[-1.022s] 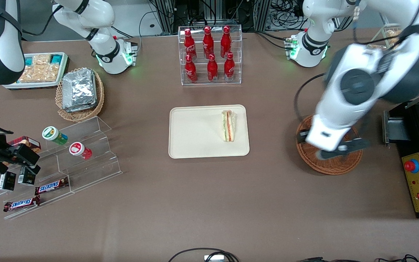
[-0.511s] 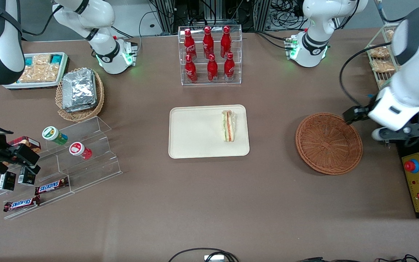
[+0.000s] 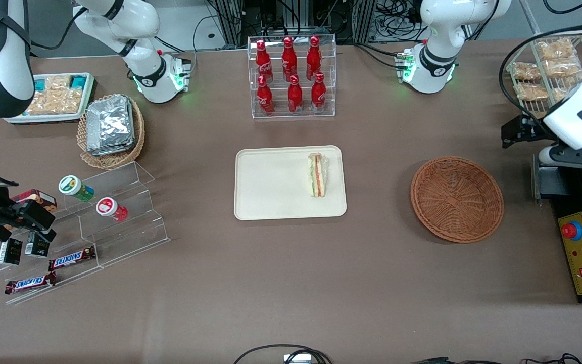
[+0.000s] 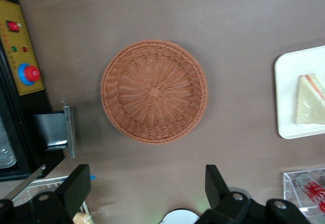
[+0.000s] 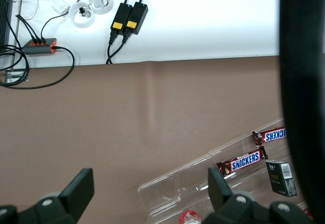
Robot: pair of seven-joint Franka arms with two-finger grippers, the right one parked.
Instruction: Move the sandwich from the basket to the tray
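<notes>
Task looks done: sandwich [image 3: 318, 175] lies flat on the tray [image 3: 271, 202], near the tray edge closest to the basket [image 3: 456, 198], which holds nothing. Tool [image 4: 147, 189] is spread open, gripping nothing, raised above the tabletop [image 3: 291, 283] just beside the basket toward the working arm's end.

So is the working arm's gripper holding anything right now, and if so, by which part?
Nothing. The gripper is open and empty above the table near the basket; the sandwich lies on the tray.
</notes>
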